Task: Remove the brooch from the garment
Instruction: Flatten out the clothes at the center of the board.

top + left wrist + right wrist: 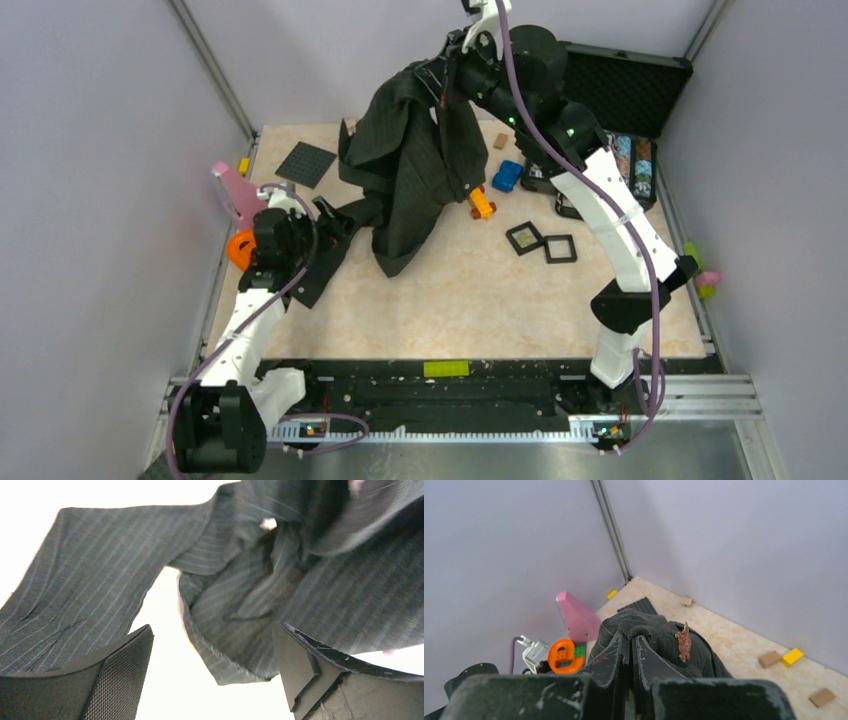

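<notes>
**Brooch sits high on the lifted shirt, beside the right grip**

At the table's [450, 300] left edge the left gripper [335, 245] sits low. Its fingers are spread wide with nothing between them, and its camera looks forward into hanging pinstriped folds. The shirt [410, 180] hangs mid-table as a limp drape from a raised bunch, its lower edge and a sleeve trailing on the surface. The right gripper [631, 645] is pressed together on that bunch at the top and carries the cloth. The brooch [684, 642] lies on the fabric just right of those fingers. It shows clearly only in the right wrist view; the top view shows it as a small speck.

It looks small, hard and light, and probably slick where it shines, so a pinch should span its narrow sides, not its face. The shirt is soft and will likely follow any pull, so the cloth close by needs holding taut. The clasp is not visible, so how it unfastens cannot be told; a pin could snag the weave.
</notes>
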Robot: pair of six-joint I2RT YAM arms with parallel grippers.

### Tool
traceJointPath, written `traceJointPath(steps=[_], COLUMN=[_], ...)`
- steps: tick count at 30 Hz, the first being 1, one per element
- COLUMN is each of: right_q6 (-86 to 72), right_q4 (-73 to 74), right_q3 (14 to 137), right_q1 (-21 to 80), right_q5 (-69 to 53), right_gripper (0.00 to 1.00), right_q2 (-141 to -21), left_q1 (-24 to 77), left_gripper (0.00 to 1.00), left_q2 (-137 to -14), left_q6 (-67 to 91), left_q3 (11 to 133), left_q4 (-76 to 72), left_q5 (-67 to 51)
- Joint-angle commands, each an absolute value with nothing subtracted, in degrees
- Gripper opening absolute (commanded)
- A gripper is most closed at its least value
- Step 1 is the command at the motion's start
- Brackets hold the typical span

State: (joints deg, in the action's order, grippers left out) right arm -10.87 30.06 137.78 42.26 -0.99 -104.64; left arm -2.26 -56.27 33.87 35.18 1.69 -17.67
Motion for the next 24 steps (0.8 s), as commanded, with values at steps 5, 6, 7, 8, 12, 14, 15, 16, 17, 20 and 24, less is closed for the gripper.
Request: traceJointPath(steps=[5,6,7,8,12,14,15,16,17,20,24], right_q6=[-7.1,-7.0,-7.1,-7.0,-6.7,-6.7,-6.8,-6.8,-6.8,-6.7,-6.9], right_q4=[34.8,34.4,34.4,34.5,35.2,34.8,34.8,34.7,34.7,34.8,34.3], right_q3=[129.0,127.6,126.5,125.9,124.7,123.9,123.5,123.3,123.1,122.8,121.5], right_q1=[42.5,42.4,42.4,42.4,42.4,42.3,42.2,42.2,42.1,42.0,41.3], right_q5=[-2.0,-1.9,-1.4,-0.9,-0.8,-0.9,-0.8,-0.8,-0.8,-0.6,-0.4], right_gripper=[0.0,0.0,0.0,0.0,0.0,0.0,0.0,0.0,0.0,0.0,0.0], right_q2=[-100.2,-99.4,-98.8,-98.3,-97.6,-97.1,-97.0,-96.9,-96.7,-96.4,-95.3], left_q1=[4.8,5.3,6.1,7.0,11.4,13.1,13.6,13.6,13.6,14.0,17.2], left_gripper=[0.93,0.93,0.93,0.92,0.91,0.91,0.9,0.89,0.89,0.84,0.78], left_q2=[-56.5,-56.3,-56.7,-57.8,-63.4,-64.6,-65.1,-65.9,-66.8,-70.2,-73.9], left_q6=[28.8,28.4,27.8,26.9,22.5,22.7,23.5,24.3,24.8,25.1,21.1], left_q3=[32.1,31.1,30.9,31.4,36.2,35.5,34.9,34.6,34.7,35.2,35.3], left_q4=[-14.3,-18.6,-21.9,-23.0,-16.5,-18.1,-18.9,-19.5,-19.5,-21.4,-23.7], left_q5=[-21.0,-23.3,-25.3,-26.1,-27.2,-27.1,-26.5,-26.0,-25.8,-28.3,-28.2])
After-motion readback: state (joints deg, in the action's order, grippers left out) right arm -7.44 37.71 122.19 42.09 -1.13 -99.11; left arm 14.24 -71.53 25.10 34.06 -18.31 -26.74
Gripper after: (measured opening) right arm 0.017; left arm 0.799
